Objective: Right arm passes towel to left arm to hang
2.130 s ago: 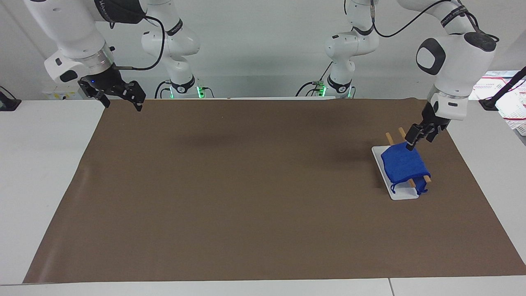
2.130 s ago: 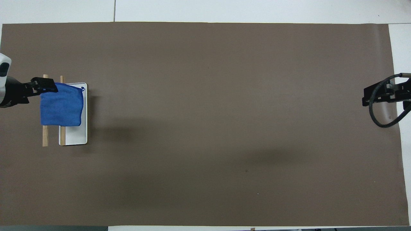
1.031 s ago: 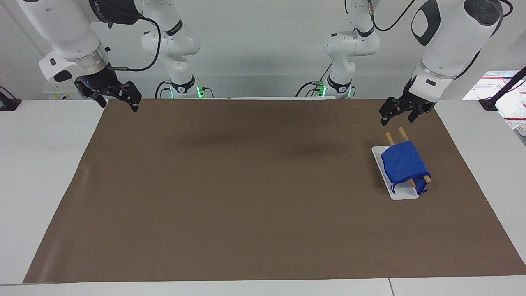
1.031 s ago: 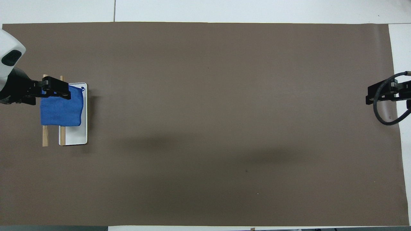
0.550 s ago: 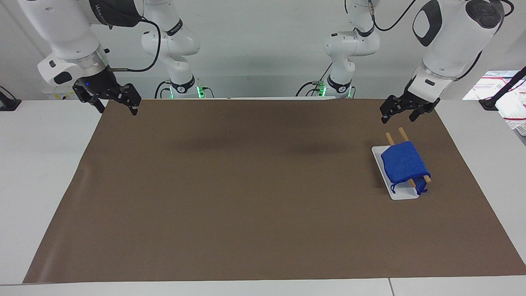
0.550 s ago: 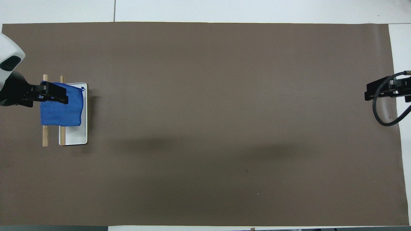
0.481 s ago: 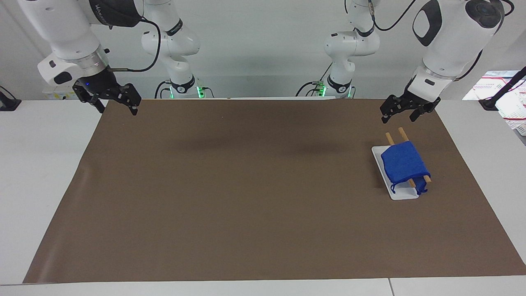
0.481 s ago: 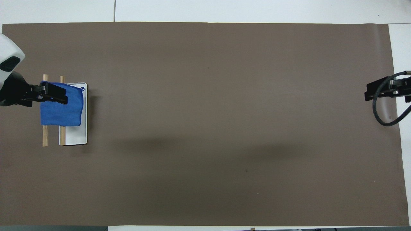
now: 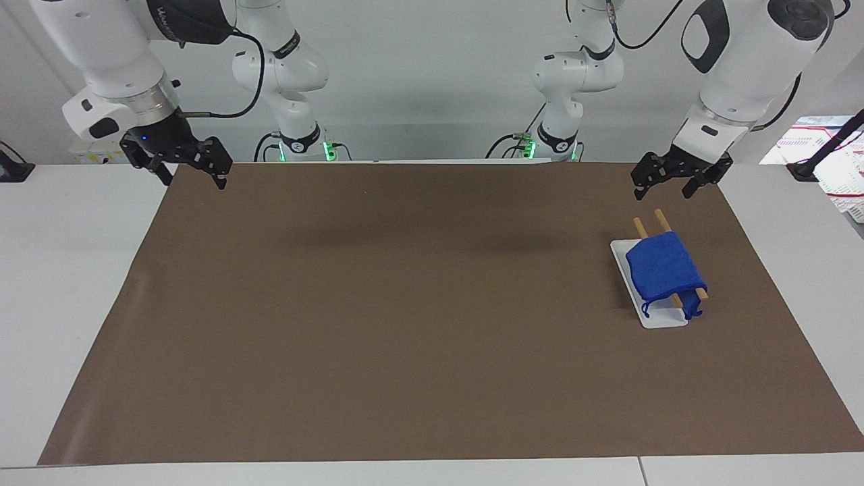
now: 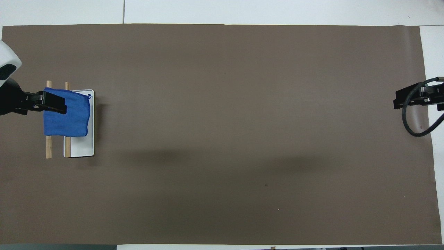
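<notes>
The royal-blue towel hangs draped over two wooden rods of a small rack with a white base, toward the left arm's end of the table. Its loop hangs down at one corner. It also shows in the overhead view. My left gripper is open and empty, up in the air over the rods' ends and apart from the towel; in the overhead view it overlaps the towel's edge. My right gripper, with its blue light, is open and empty over the mat's edge at the right arm's end.
A brown mat covers most of the table. White printed sheets lie off the mat at the left arm's end. A small black object sits at the right arm's end.
My left gripper has risen off the rack and then drifted a little toward the left arm's end. The right gripper shifted slightly. The towel stays draped.
</notes>
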`<state>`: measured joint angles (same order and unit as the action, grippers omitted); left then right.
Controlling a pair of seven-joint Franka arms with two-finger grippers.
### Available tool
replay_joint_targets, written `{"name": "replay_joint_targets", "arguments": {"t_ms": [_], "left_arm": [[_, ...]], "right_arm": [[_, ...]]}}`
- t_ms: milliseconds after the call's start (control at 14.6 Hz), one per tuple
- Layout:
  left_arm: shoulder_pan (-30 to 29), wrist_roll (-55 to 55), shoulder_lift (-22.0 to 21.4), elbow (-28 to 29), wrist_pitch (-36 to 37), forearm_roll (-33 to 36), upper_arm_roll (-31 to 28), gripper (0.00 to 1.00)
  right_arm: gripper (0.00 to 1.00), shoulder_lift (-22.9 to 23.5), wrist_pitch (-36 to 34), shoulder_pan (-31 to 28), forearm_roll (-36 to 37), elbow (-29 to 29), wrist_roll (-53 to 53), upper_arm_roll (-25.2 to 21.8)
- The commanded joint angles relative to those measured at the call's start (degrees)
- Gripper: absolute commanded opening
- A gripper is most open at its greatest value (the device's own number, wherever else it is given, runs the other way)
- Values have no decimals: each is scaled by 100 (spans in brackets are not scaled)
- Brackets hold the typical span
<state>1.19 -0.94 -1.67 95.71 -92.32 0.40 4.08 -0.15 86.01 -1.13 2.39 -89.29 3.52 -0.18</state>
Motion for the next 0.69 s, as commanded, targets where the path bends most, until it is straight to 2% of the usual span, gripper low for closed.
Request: {"name": "replay_joint_targets", "arguments": {"t_ms": [0, 618], "left_arm": [[4, 155, -141, 114, 82, 39, -30, 100], [22, 138, -220, 237, 126, -137, -13, 100]], "right_arm": [[100, -73, 21, -37, -116, -79, -97, 18], [100, -73, 48, -37, -116, -79, -97, 18]]}}
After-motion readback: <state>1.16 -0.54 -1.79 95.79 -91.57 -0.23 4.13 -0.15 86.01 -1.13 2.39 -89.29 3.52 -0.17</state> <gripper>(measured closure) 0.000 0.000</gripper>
